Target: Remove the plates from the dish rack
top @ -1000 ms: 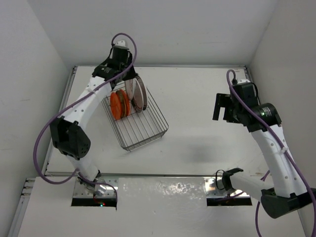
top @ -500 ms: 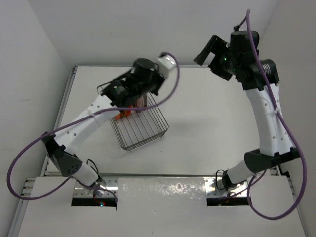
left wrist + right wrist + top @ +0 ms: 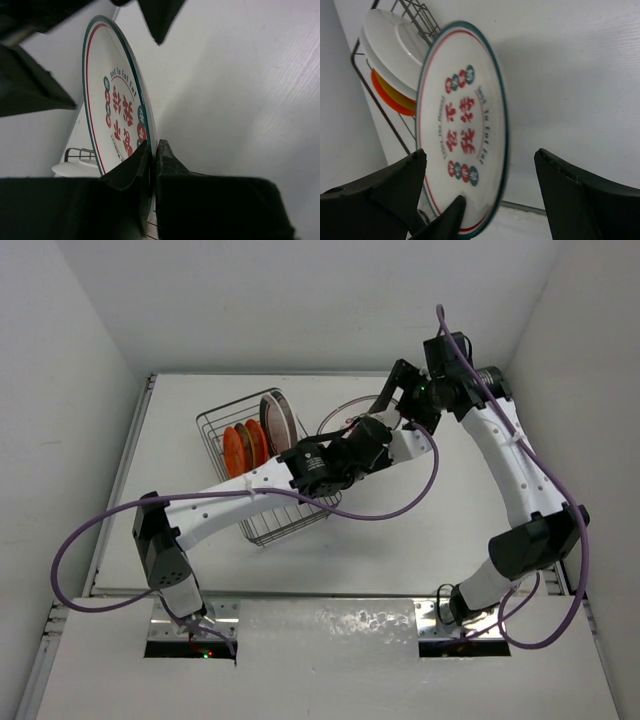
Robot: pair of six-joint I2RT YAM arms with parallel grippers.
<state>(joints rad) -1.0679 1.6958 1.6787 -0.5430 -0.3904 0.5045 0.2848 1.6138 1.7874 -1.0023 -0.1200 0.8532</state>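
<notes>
My left gripper (image 3: 366,432) (image 3: 151,146) is shut on the rim of the white plate with the teal-and-red rim band (image 3: 116,112) (image 3: 338,417) (image 3: 462,127). It holds the plate on edge in the air, right of the dish rack (image 3: 290,502). My right gripper (image 3: 402,390) (image 3: 480,152) is open, with its fingers either side of that plate and not touching it. In the rack stand two orange plates (image 3: 241,447) (image 3: 387,95), a yellowish-brown one and two more white plates (image 3: 278,418) (image 3: 390,42).
The left arm (image 3: 230,500) stretches across the rack's front. The walls of the white enclosure run close behind and on both sides. The white tabletop (image 3: 430,510) lies right of the rack.
My left gripper has lifted the teal-rimmed plate out of the rack and carried it right. My right arm has swung in from the right and its open gripper now faces the plate.
</notes>
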